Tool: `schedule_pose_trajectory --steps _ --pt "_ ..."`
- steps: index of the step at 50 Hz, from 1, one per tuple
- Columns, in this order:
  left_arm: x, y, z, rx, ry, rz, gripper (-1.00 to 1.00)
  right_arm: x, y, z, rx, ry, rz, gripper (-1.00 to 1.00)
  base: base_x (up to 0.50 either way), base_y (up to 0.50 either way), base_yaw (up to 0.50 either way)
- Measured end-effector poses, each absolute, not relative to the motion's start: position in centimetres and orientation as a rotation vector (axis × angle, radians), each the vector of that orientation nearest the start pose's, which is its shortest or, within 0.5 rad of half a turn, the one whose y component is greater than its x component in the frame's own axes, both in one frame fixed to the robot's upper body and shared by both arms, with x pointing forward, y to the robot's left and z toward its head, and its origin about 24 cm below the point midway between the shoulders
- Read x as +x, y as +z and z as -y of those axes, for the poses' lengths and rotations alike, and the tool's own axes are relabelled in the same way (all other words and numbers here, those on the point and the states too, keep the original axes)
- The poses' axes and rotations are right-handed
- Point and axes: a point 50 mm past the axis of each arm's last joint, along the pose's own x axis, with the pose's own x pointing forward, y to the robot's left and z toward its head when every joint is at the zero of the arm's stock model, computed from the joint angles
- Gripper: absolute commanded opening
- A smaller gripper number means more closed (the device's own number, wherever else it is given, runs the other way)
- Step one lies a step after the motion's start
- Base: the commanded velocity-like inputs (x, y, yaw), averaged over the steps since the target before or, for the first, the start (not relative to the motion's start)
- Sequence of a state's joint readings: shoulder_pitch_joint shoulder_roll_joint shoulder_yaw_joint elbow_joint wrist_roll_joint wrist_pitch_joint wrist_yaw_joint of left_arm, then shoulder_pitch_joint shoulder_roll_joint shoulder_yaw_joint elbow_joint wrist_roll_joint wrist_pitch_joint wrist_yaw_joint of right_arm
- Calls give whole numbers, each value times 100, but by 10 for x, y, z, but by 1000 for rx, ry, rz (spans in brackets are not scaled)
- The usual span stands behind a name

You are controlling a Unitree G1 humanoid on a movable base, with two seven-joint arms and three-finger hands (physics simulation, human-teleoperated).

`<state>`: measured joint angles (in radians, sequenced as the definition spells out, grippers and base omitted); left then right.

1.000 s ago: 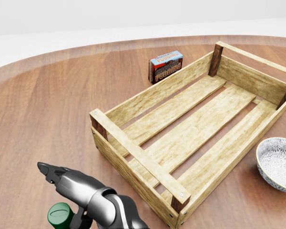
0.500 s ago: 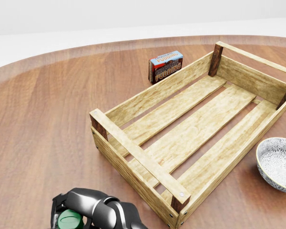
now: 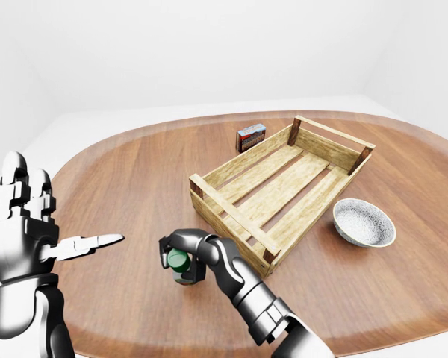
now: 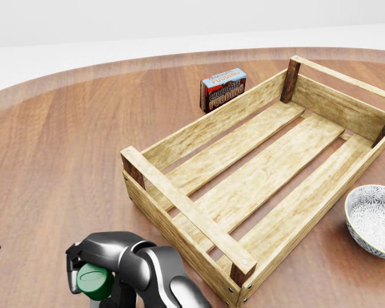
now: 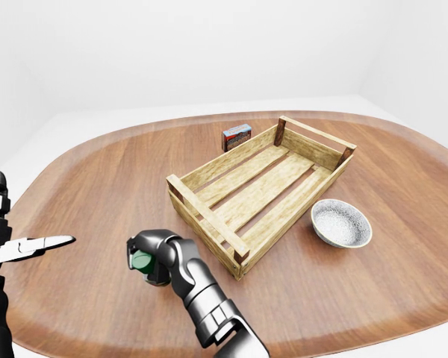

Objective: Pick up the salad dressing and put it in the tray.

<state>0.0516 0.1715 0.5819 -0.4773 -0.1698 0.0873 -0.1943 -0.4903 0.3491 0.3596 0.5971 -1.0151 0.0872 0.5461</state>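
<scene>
The salad dressing bottle (image 3: 178, 262) shows its green cap and is being lifted off the wooden table, left of the tray's near corner. My right hand (image 3: 181, 250) is curled round the bottle's neck and cap, fingers closed on it. The slatted wooden tray (image 3: 231, 218) lies at the table's middle with nothing in it. My left hand (image 3: 60, 242) is held up at the left edge of the left-eye view, fingers spread, one pointing toward the bottle, holding nothing.
A chocolate pudding box (image 3: 251, 137) stands just beyond the tray's far long side. A patterned white bowl (image 3: 364, 222) sits to the right of the tray. The oval table's rim (image 3: 97, 138) curves round at the far left.
My right hand came down over the bottle's cap and closed its fingers round it. The bottle's cap has risen a little in the head view.
</scene>
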Motion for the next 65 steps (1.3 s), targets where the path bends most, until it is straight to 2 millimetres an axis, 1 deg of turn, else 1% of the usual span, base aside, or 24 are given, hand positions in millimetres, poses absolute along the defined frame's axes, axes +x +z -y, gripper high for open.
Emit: schedule_pose_trajectory --steps 9,14,20,25,31,39,45,49,52,58,65 --pt "195 155 -283 171 307 393 100 283 58 -68 -990 1036 -51 -100 0 0 0" --pt "194 154 -285 169 309 389 100 293 76 -69 -979 1009 -3 -100 0 0 0" --pt "194 153 -285 169 313 386 100 304 102 -73 -935 986 66 -100 0 0 0" --pt "194 151 -286 167 313 376 100 313 132 -77 -891 968 145 -100 0 0 0" --pt "194 149 -289 162 318 367 100 320 174 -81 -836 948 263 -100 0 0 0" --pt "196 143 -291 154 319 341 100 327 224 -79 -744 914 398 -100 0 0 0" --pt "195 143 -291 154 319 338 100 335 257 -67 -702 863 477 -100 0 0 0" --pt "196 143 -290 155 319 338 100 343 279 -51 -686 813 517 -100 0 0 0" --pt "195 144 -290 157 318 342 100 349 290 -39 -683 775 530 -100 0 0 0" --pt "195 146 -290 160 320 353 100 361 306 -11 -699 702 534 -100 0 0 0" --pt "195 147 -289 160 322 356 100 365 316 21 -739 621 556 -100 0 0 0"
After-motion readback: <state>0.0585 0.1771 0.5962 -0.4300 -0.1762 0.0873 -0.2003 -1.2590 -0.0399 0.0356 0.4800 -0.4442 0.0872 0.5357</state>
